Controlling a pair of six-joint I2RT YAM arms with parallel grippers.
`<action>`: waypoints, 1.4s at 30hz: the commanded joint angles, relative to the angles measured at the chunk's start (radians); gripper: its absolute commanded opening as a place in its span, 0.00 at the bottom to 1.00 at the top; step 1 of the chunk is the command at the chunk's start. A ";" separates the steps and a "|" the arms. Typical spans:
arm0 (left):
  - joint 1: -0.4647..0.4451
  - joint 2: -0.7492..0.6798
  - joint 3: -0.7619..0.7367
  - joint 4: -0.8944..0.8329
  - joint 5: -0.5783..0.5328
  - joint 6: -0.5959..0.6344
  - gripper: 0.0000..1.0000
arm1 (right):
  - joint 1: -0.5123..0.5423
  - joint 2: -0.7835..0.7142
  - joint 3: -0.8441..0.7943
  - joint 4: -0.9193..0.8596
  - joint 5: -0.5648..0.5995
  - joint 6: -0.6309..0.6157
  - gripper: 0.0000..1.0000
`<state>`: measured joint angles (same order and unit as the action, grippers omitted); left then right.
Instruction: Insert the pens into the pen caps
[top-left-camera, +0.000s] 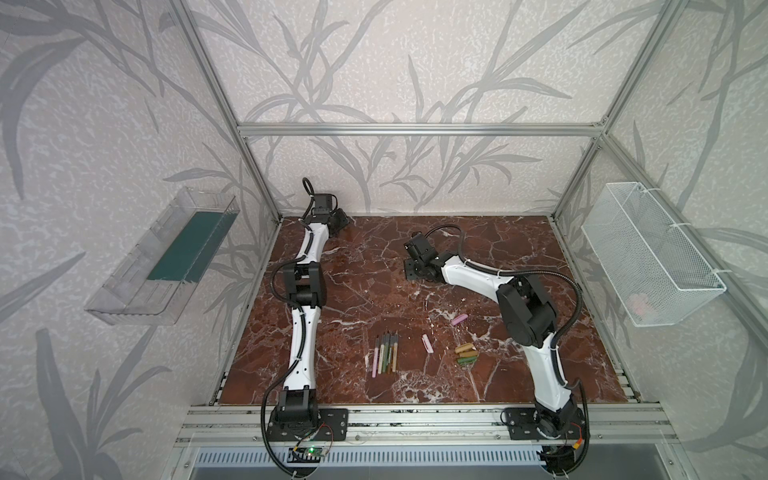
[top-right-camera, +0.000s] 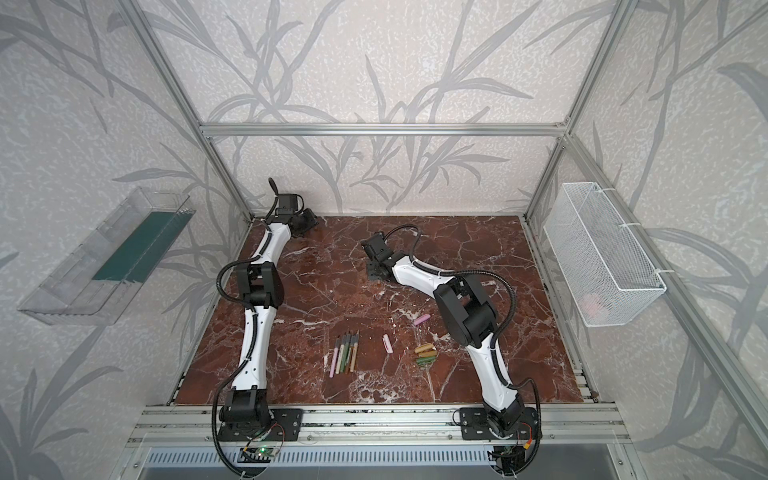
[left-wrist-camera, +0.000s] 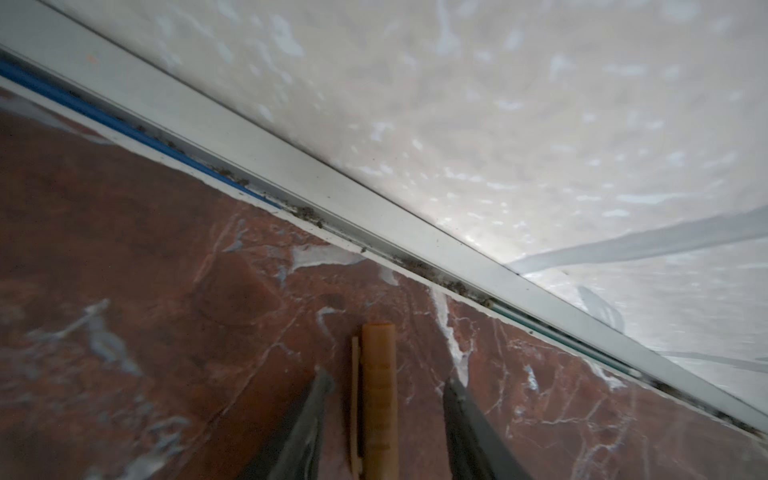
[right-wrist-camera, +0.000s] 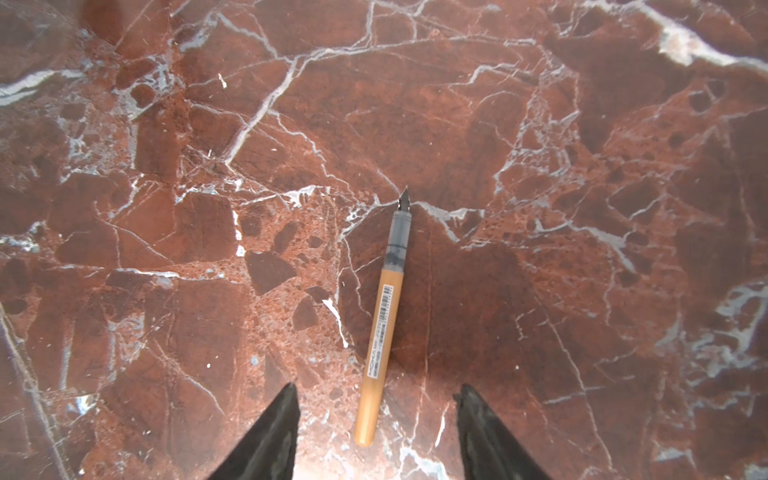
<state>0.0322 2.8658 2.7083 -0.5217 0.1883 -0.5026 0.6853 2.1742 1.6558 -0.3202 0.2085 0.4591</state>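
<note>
Pen: your gold-tan pen (right-wrist-camera: 384, 316) lies flat on the marble tabletop (right-wrist-camera: 582, 124), dead between the right gripper's (right-wrist-camera: 377, 387) fingertips in the right wrist view.
Pen axis: it runs along the gripper's own reach, with the butt end nearest the fingers and the dark nib pointing away from them.
Right gripper: the jaws stand apart, wider than the barrel, and bare marble shows on both sides. You hold nothing and touch nothing here.
Cap: the matching gold-tan pen cap (left-wrist-camera: 376, 395), with its clip along one side, sits between the left gripper's (left-wrist-camera: 388, 377) fingertips, long axis along the fingers.
Left gripper: these jaws are apart too, with a gap on each side of the cap. Its near end runs out of frame, so you can't tell whether it rests on the marble or is steadied farther back.
Positions: in a top view the left gripper (top-left-camera: 338, 220) sits at the upper left corner of the marble, hard by the wall rail (left-wrist-camera: 291, 174). The right gripper (top-left-camera: 415, 270) is at upper centre, well apart from it.
Nearer arm: the right arm is on the pen; the left is nowhere near it.
Remaining: the other pens (top-left-camera: 387, 353) lie in a row at lower centre, with the loose pen caps (top-left-camera: 466, 354) near them on the right.
Judgement: you likely need to close on the barrel first, then line up nib and cap mouth end to end.
</note>
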 joint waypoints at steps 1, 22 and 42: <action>-0.043 -0.032 -0.011 -0.147 -0.161 0.087 0.50 | -0.004 -0.007 0.012 -0.010 0.005 -0.013 0.60; -0.068 -0.037 0.013 -0.207 -0.255 0.157 0.29 | -0.009 -0.063 -0.071 0.049 -0.004 -0.012 0.60; -0.096 -0.234 -0.295 -0.294 -0.079 0.172 0.13 | -0.006 -0.078 -0.100 0.055 -0.017 0.004 0.60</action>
<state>-0.0422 2.7083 2.5126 -0.7101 0.0853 -0.3397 0.6807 2.1269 1.5578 -0.2661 0.1905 0.4564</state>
